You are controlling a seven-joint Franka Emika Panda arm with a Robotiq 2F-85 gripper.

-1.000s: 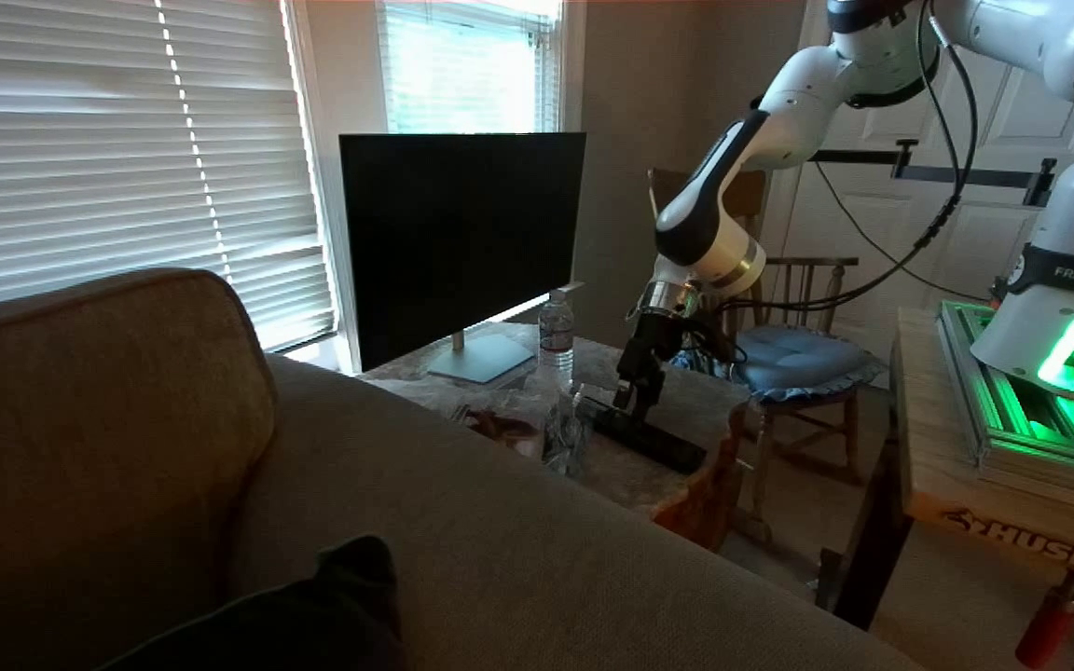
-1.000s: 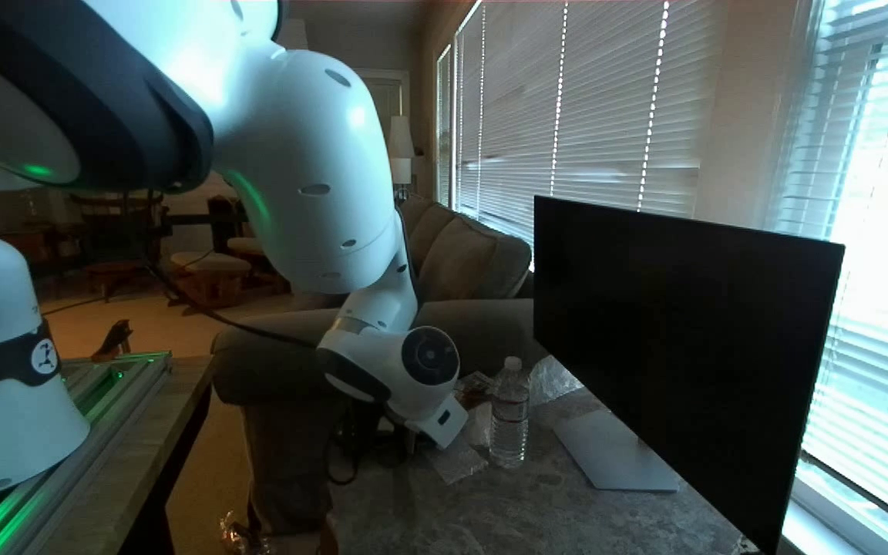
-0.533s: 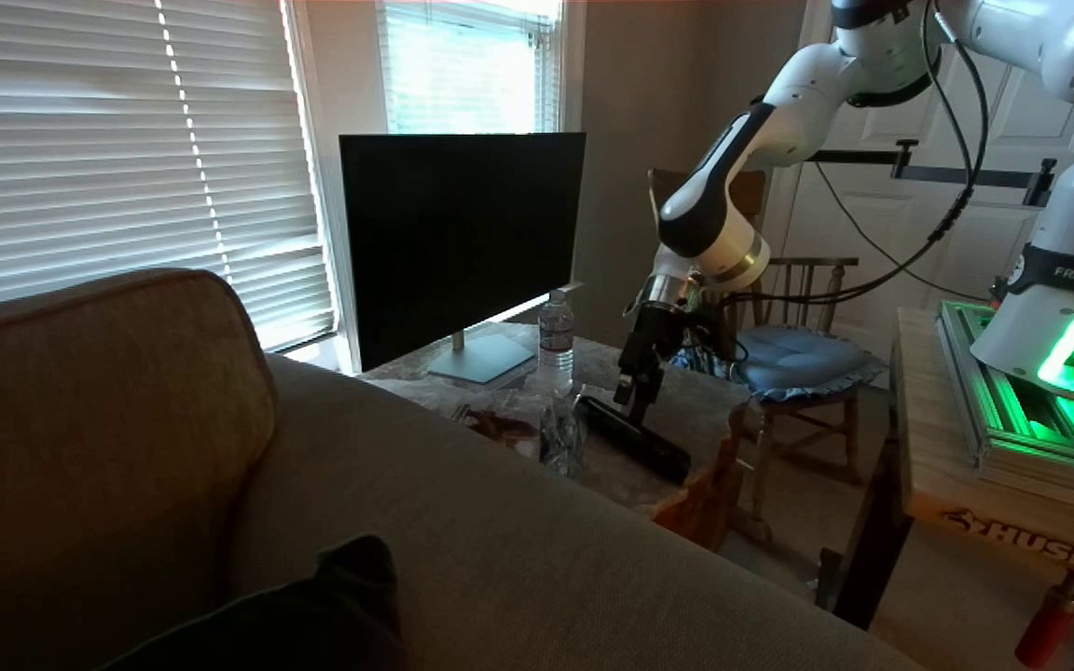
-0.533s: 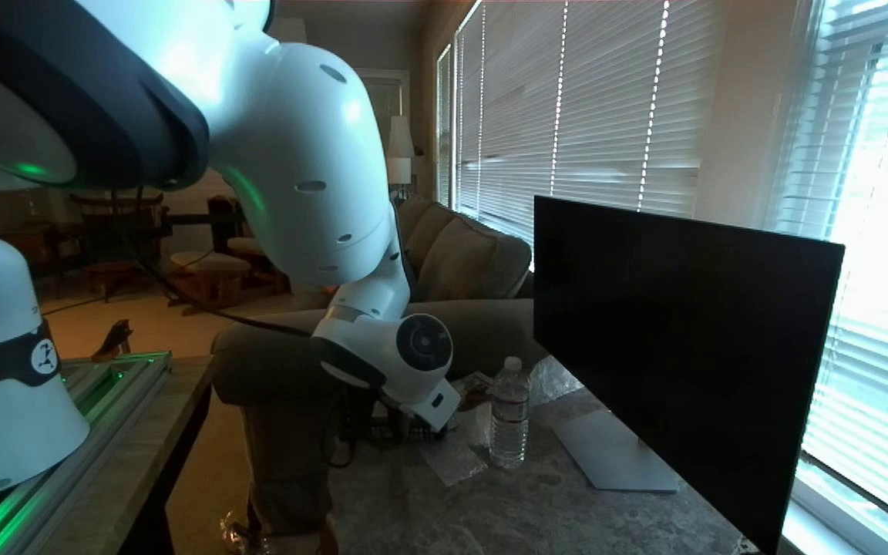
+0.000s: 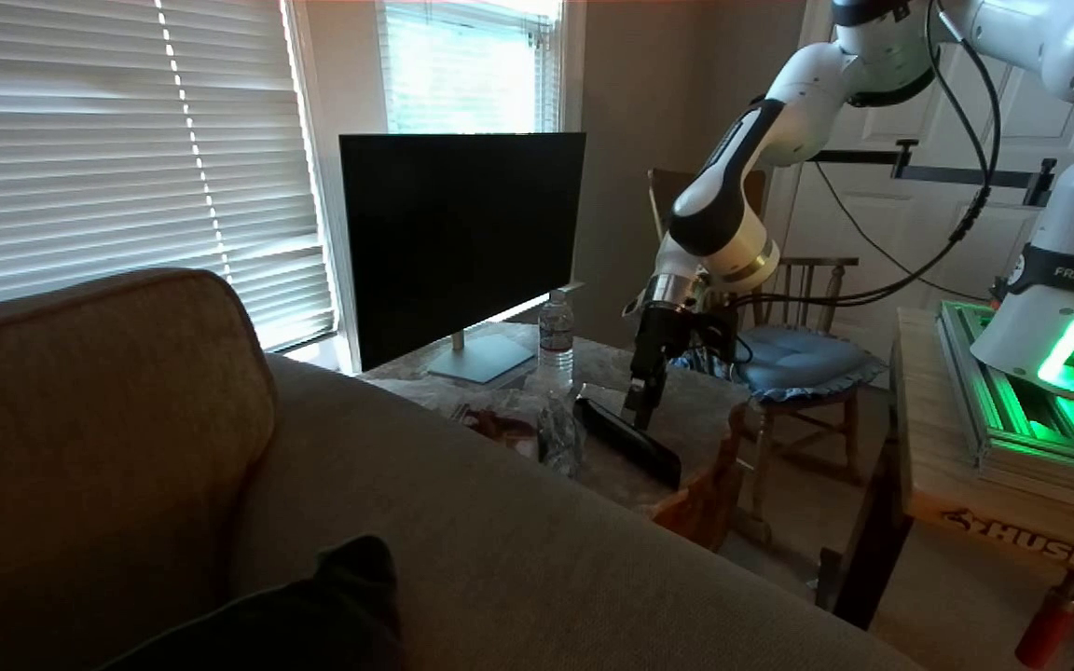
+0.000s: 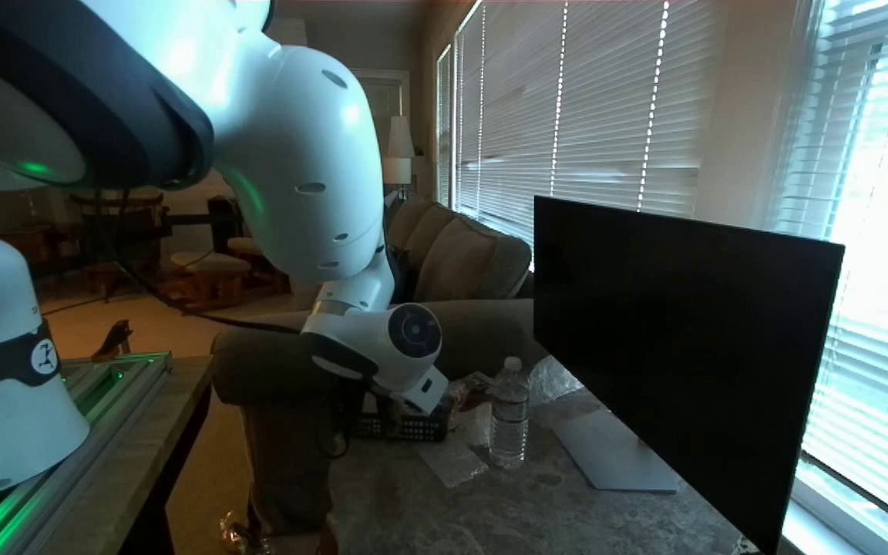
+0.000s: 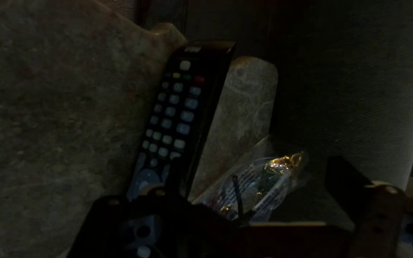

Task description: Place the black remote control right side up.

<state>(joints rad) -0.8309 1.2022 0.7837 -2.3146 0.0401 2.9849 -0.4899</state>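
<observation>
One remote (image 7: 176, 118) we see left of centre in the wrist view, partly behind the lower-left finger (image 7: 178, 178) of the gripper (image 7: 256, 170), which is spread wide, gripping nothing.

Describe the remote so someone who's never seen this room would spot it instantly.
Start at the big black monitor standing on the stone-look table. Near that table's edge beside the sofa lies the black remote. Unlike the clear bottle and plastic wrapping nearby, it's a long, slim bar with rows of small buttons, one red.
</observation>
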